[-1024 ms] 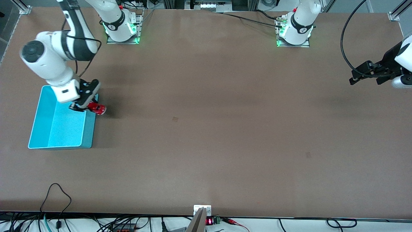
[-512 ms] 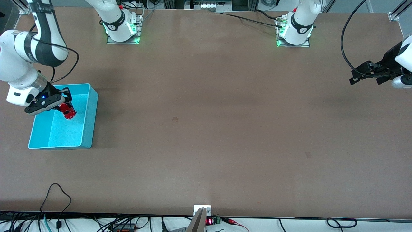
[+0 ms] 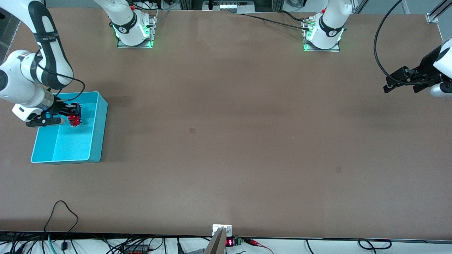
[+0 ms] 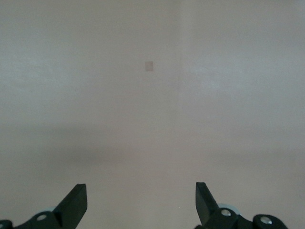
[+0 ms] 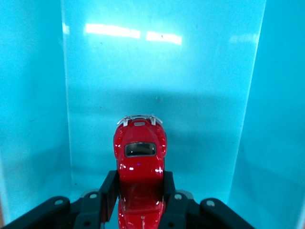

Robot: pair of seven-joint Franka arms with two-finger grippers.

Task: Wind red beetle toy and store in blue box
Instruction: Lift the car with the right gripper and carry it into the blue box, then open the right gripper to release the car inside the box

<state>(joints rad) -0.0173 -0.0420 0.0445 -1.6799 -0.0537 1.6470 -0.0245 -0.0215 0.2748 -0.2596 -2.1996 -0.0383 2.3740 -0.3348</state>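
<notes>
The red beetle toy point(image 5: 139, 167) is a tiny shiny car, and it sits squeezed between the two black fingers point(image 5: 108, 188) of the right gripper point(image 3: 72, 114), so the jaws are clenched on it. In the right wrist view the fingers press on the car's two sides, down near its low end, and its roof and silvery window stick out past the fingertips. I think the toy is very light, hard and stiff, so it will not bend or squash. Its skin looks smooth and glossy, so it may be slippery, and the round top would be a bad place to pinch. The flat sides, where the fingers are now, look like the best place to hold it. It may roll on its little wheels when it is let go. The gripper holds the car up in the air over the inside of the blue box point(image 3: 100, 121), with the tall thin blue walls point(image 5: 33, 105) on each side of the jaws and the box floor past the fingertips. The box walls look thin and could be pushed easily. The left gripper point(image 3: 402, 84) waits over the table point(image 3: 226, 141) at the left arm's end, and its jaws are spread wide with nothing between them.
</notes>
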